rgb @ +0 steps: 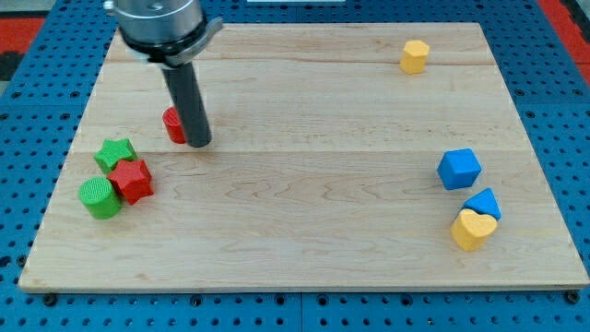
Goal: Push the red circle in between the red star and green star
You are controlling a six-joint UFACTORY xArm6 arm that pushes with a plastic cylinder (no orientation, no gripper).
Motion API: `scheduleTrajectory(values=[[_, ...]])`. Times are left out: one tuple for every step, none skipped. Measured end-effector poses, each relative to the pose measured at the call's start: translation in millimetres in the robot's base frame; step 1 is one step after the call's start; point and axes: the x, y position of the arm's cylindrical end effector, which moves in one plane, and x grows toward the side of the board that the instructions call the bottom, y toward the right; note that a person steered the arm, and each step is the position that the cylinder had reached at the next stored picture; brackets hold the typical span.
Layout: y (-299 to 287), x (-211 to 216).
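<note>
Camera view puts the red circle (172, 124) at the board's far left, mostly hidden behind my tip (200, 144), which touches its right side; no gripper exists. Nearer left, green star (116, 153) touches red star (132, 180), green cylinder (100, 197) alongside.

No text, label, brand, number or sign can be read anywhere in the camera view. The pale wooden board (304, 184) shows only its grain, and the blue perforated surface (28, 138) around it carries only rows of holes. The faces of the coloured blocks are plain, with no marking on any of them. The straight dark rod (187, 97) and the grey metal mount (161, 18) above it bear no lettering that can be made out.
</note>
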Motion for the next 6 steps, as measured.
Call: scheduleTrajectory(values=[[13, -44], [-18, -47], [-73, 12], [-88, 31], [-60, 15], [-21, -20]])
